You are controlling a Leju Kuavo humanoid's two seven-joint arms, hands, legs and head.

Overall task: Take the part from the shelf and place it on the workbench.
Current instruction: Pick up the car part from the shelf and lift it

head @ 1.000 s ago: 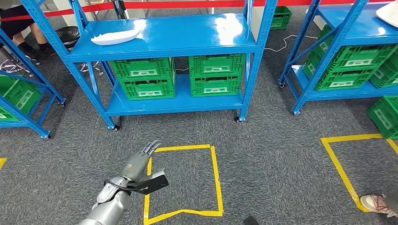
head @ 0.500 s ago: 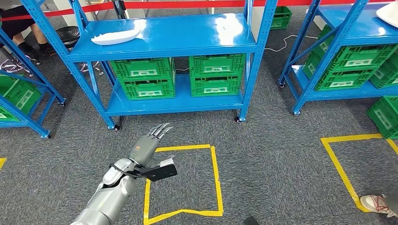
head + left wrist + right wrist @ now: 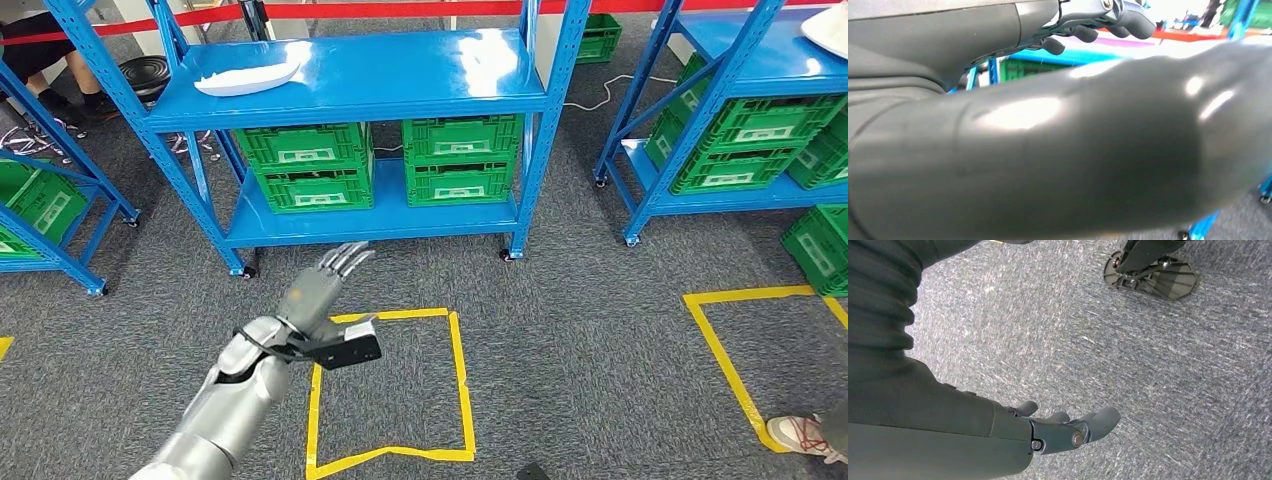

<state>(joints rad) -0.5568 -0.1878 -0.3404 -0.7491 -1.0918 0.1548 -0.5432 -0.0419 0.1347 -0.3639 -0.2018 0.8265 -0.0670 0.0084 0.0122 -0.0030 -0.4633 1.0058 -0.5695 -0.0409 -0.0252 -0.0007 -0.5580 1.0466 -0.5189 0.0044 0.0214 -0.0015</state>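
The left hand [image 3: 318, 288] is released, fingers stretched toward the blue shelf [image 3: 360, 75], holding nothing. The white part [image 3: 247, 77] lies on that shelf's top level, well apart. Reach should rise and angle leftward first. The right hand [image 3: 1068, 432] hangs unclenched, grasping nothing.

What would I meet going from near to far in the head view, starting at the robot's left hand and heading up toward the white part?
left hand → bottom shelf board → green crates → white part on the top shelf
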